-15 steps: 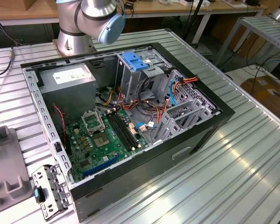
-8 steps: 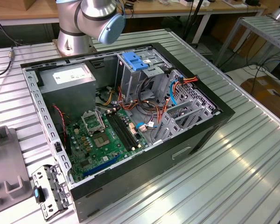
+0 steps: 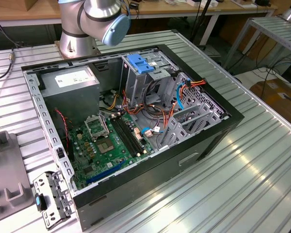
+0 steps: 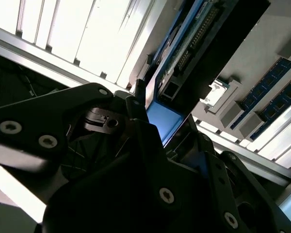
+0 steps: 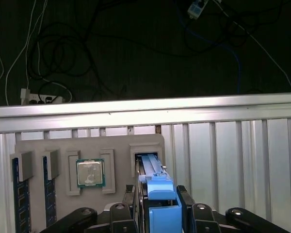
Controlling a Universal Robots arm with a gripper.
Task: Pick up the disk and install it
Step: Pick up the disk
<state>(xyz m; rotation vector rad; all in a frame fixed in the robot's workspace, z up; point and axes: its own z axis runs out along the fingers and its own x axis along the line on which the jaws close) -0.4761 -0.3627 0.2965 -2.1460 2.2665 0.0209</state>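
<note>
— Where is the disk [image 5: 153,170]?

— In the first wrist view it stands on edge in a slot of the grey tray [image 5: 39,145], beside a processor chip [image 5: 90,173] and memory sticks [image 5: 19,194].

— And the gripper [image 5: 156,199]?

— It straddles the disk. One of its black fingers [image 5: 185,206] lies on each side of the blue carrier frame [image 5: 161,191], not yet clamped onto it.

— Does the second wrist view agree?

— Yes, the blue edge of the disk [image 4: 166,121] sits right between the dark fingers there.

— Is it lifted?

— Its far end appears to be in the slot.
</note>
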